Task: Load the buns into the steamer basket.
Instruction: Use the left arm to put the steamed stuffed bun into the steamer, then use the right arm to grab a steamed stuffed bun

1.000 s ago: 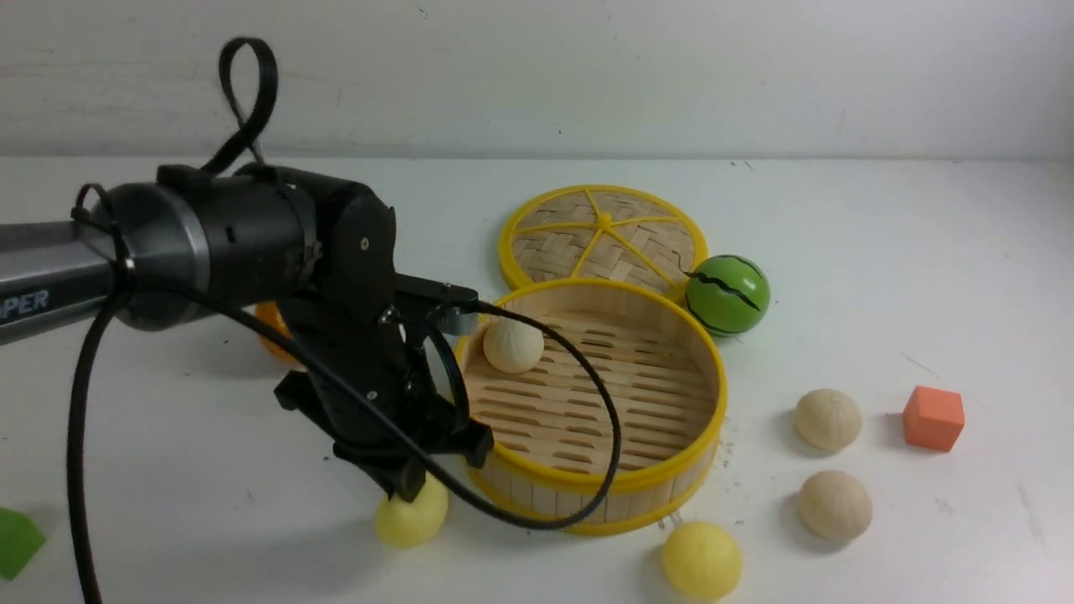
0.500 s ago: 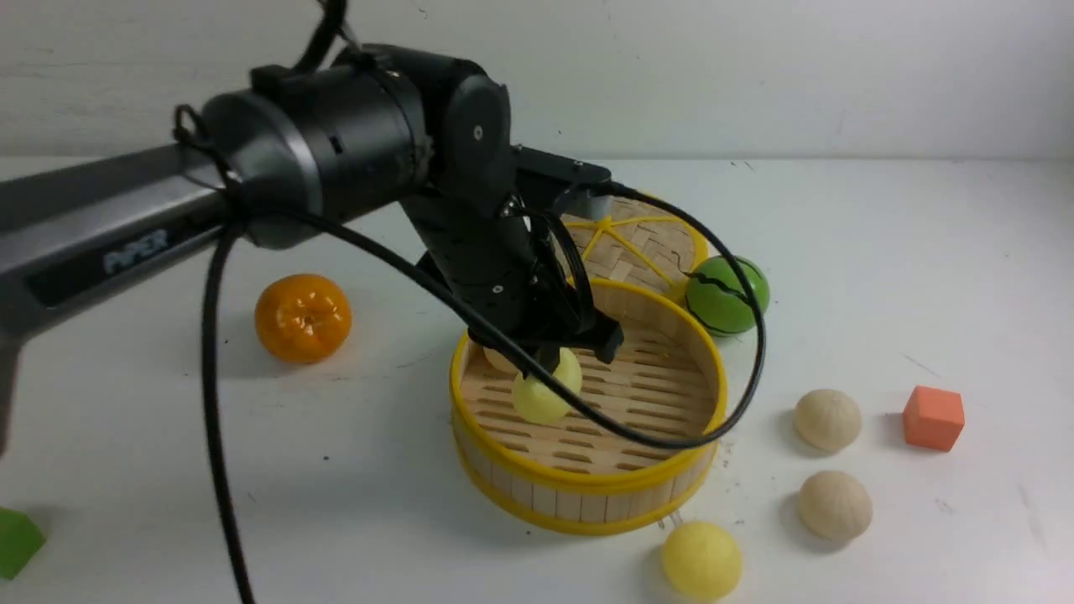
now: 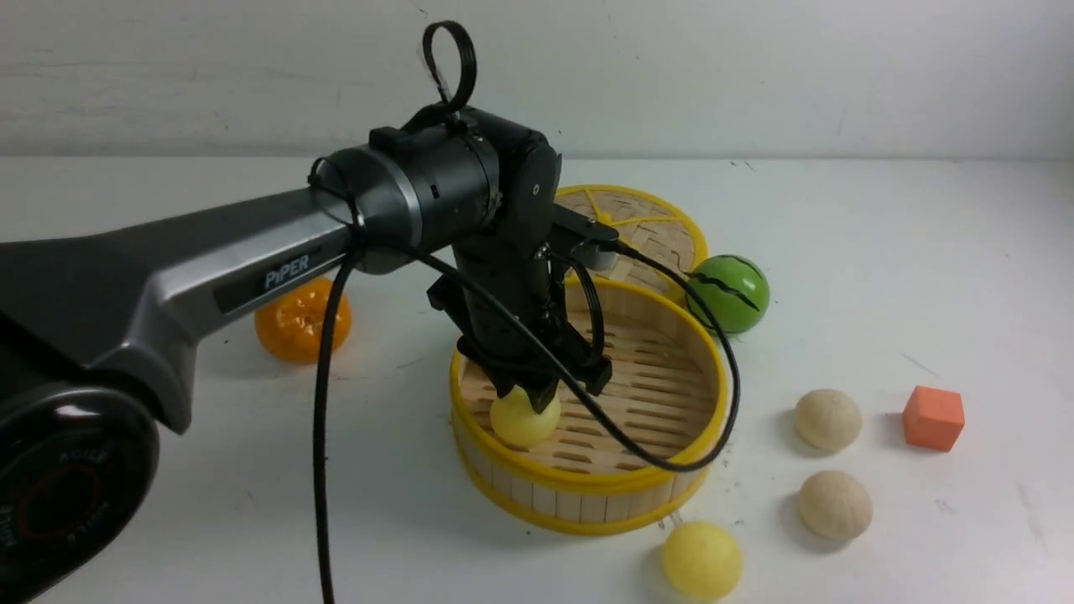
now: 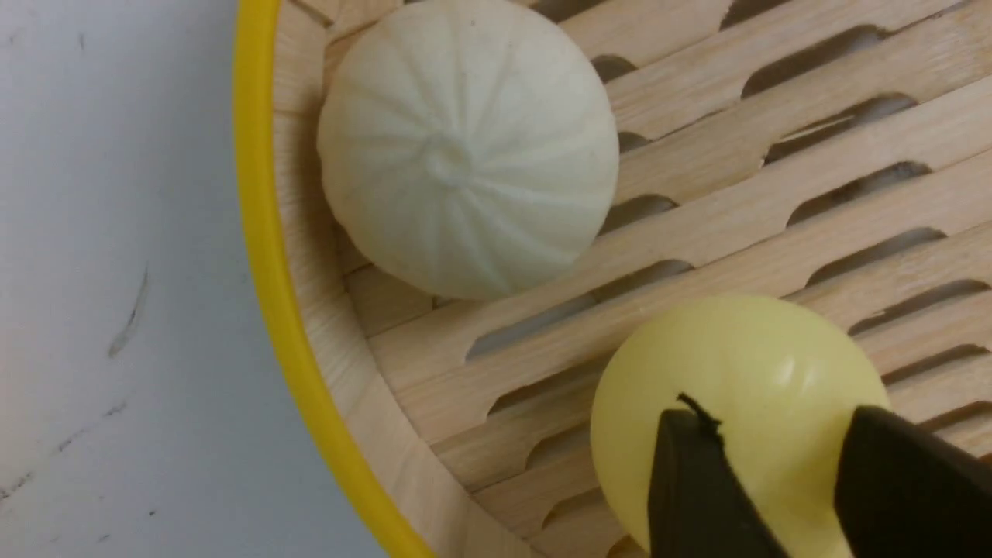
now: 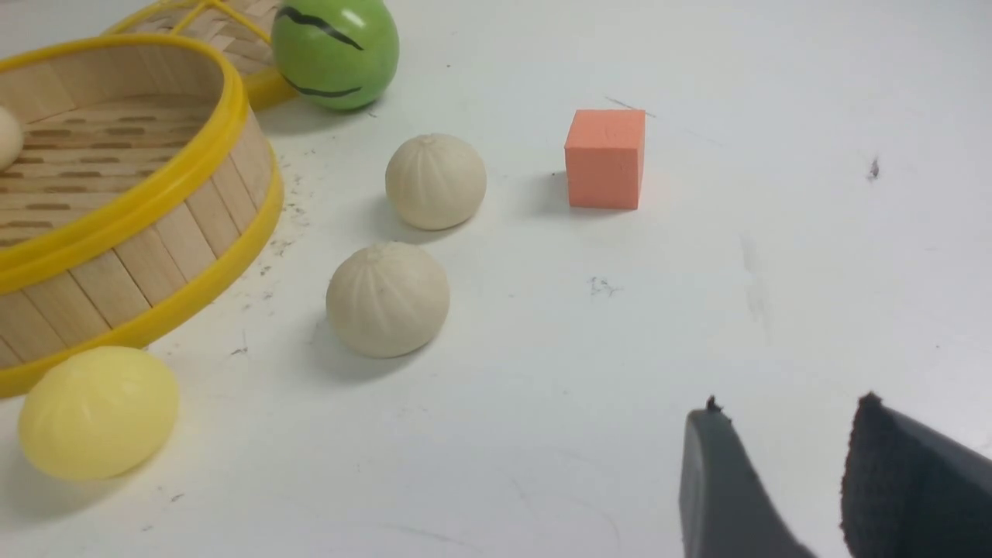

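Nearest, on the worktop (image 3: 923,277) just outside the steamer basket's near wall, lies the loose yellow bun (image 3: 701,559), in the same place as a second ago. To its right sit the nearer cream bun (image 3: 834,504) and the farther cream bun (image 3: 827,419), apart from each other. The orange cube (image 3: 933,418) is just beyond them to the right. None of these has moved.

The right tool (image 5: 787,407) hangs over bare worktop on that side, its fingers parted to a moderate gap with nothing between them.

The steamer basket (image 3: 587,482) now holds two buns. A second ago the dropped yellow bun (image 3: 524,419) lay on the worktop by the basket's near-left wall, under the left tool (image 4: 771,422). Half a second ago it hung in that tool above the slats. It now rests on the slat floor by the near-left wall. The tool's fingers stand apart, their tips over the bun's top rather than at its sides, so it looks let go. Close beside it, against the rim, sits the pleated cream bun (image 4: 465,147), which the arm hides in the front view.

Beyond, the arm now just covers the top edge of the orange (image 3: 294,323) on the left. The watermelon ball (image 3: 727,294) touches the lid (image 3: 646,226) behind the basket, as before.
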